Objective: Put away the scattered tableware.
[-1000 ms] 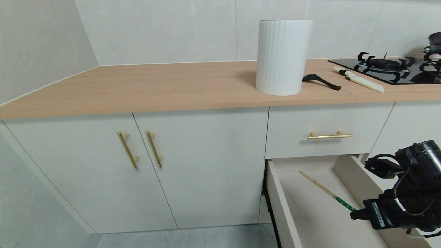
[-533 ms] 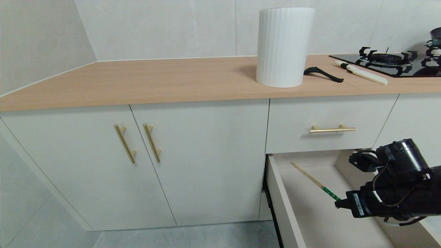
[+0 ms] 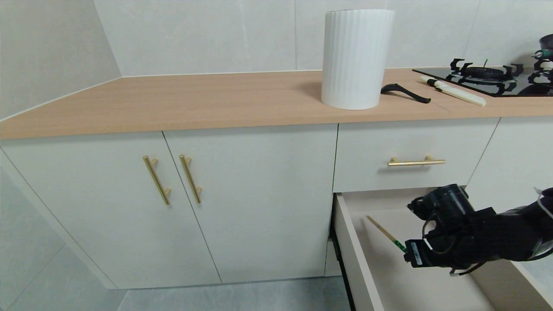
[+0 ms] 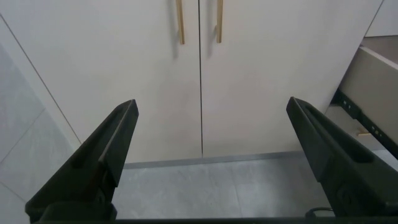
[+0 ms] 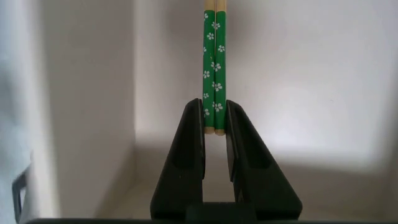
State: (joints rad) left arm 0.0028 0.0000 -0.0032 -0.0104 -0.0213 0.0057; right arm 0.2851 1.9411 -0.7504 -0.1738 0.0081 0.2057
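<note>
At the far left, the left gripper [image 4: 211, 107] hangs low in front of the double cabinet doors [image 3: 173, 185], its claw spread wide with nothing in it. On the wooden counter [image 3: 194, 103] stands a tall white ribbed container [image 3: 355, 60]. Just to its right lie a black-handled tool [image 3: 404, 93] and then a white-bladed knife [image 3: 453, 93], near the edge of the gas hob [image 3: 484, 80]. Below them the lower drawer [image 3: 351, 246] is pulled open. The right gripper [image 3: 408, 255] is inside it, its claw clamped on the green flowered end of a pair of chopsticks [image 3: 386, 233]. The chopsticks' bare tips slant toward the drawer's back left corner, and whether they touch the floor is unclear. I judge the chopsticks to be still on their way down into the drawer. The knife and the black tool are not yet put away, so most of the work remains.
</note>
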